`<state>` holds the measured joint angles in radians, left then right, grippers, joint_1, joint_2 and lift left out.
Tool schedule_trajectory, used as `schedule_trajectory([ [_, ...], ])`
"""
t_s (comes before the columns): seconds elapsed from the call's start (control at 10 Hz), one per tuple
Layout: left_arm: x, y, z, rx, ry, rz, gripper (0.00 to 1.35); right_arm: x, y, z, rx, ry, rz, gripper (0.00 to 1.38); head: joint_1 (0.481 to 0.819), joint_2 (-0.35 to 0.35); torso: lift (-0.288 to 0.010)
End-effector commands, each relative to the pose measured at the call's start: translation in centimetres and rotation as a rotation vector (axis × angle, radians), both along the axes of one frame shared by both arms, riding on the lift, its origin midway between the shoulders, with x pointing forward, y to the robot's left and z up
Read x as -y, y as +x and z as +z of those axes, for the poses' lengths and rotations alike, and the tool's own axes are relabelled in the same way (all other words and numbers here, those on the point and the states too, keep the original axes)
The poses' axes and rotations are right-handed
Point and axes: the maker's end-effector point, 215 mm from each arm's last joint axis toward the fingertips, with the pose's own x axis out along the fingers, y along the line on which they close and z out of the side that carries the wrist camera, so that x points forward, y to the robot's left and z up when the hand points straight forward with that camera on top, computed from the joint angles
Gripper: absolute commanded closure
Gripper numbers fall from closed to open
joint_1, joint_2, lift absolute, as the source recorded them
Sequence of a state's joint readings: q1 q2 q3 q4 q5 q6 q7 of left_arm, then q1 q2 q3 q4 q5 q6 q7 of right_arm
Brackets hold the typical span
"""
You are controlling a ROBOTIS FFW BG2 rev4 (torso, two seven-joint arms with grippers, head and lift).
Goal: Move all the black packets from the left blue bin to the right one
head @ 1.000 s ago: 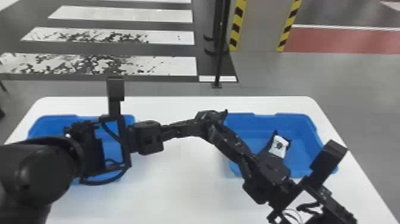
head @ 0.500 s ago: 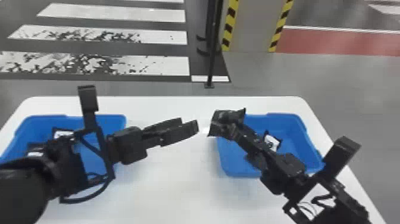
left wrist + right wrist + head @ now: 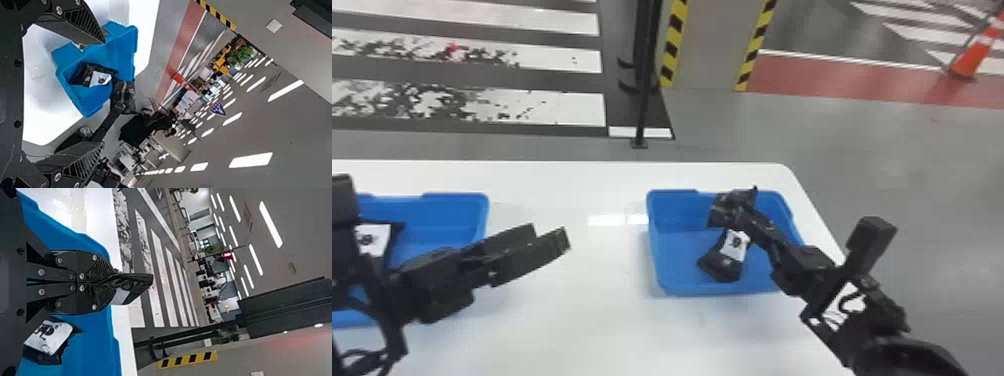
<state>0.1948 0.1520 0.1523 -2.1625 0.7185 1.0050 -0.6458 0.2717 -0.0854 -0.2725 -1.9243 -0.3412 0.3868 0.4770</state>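
Observation:
Over the right blue bin (image 3: 659, 260), my right gripper (image 3: 754, 217) is shut on a black packet (image 3: 729, 207). In the right wrist view the right gripper (image 3: 111, 281) pinches that packet (image 3: 135, 286) at one end. Another black packet (image 3: 722, 262) with a white label lies on the right bin's floor. My left gripper (image 3: 549, 237) is right of the left blue bin (image 3: 454, 200), over the table; in the left wrist view the left gripper (image 3: 103, 92) stands wide open, holding nothing. A labelled black packet (image 3: 394, 230) lies in the left bin, partly behind the left arm.
The white table (image 3: 572, 310) stretches between and around the two bins. A black post (image 3: 644, 100) stands on the floor beyond its far edge. An orange cone (image 3: 972, 57) is farther off at the right.
The grippers have separated; the left let go of the packet, and the right carried it from between the bins to over the right bin. The head view has turned right.

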Motion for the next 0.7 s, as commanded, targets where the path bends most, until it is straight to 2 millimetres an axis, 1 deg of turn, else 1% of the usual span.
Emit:
schedule_trajectory([
  [0.0, -0.9, -0.4, -0.6, -0.021, -0.006, 0.021, 0.14, 1.7, 1.3, -2.9, -0.057, -0.013, -0.022, 1.28, 0.695, -0.229, -0.139],
  [0.1, -1.3, -0.6, -0.8, -0.027, -0.011, 0.031, 0.15, 3.5, 1.6, -5.0, -0.098, -0.017, -0.054, 1.27, 0.695, -0.232, -0.139],
  [0.2, -1.4, -0.9, -1.0, -0.033, -0.009, 0.031, 0.15, 3.7, 1.3, -6.8, -0.152, 0.002, -0.055, 1.09, 0.695, -0.244, -0.139],
  [0.3, -1.7, -1.0, -1.2, -0.037, -0.007, 0.039, 0.15, 3.5, 1.1, -7.2, -0.163, 0.018, -0.052, 0.73, 0.695, -0.249, -0.139],
  [0.4, -2.6, -0.7, -1.3, -0.033, 0.001, 0.06, 0.14, 3.0, 0.8, -6.9, -0.156, 0.028, -0.047, 0.41, 0.695, -0.253, -0.139],
  [0.5, -4.1, -0.1, -1.4, -0.027, 0.024, 0.092, 0.14, 2.8, 0.2, -4.8, -0.106, 0.013, -0.047, 0.2, 0.695, -0.245, -0.139],
  [0.6, -6.2, 0.7, -1.4, -0.015, 0.052, 0.141, 0.14, 2.6, -0.9, -1.8, -0.026, -0.013, -0.056, 0.09, 0.695, -0.23, -0.139],
])
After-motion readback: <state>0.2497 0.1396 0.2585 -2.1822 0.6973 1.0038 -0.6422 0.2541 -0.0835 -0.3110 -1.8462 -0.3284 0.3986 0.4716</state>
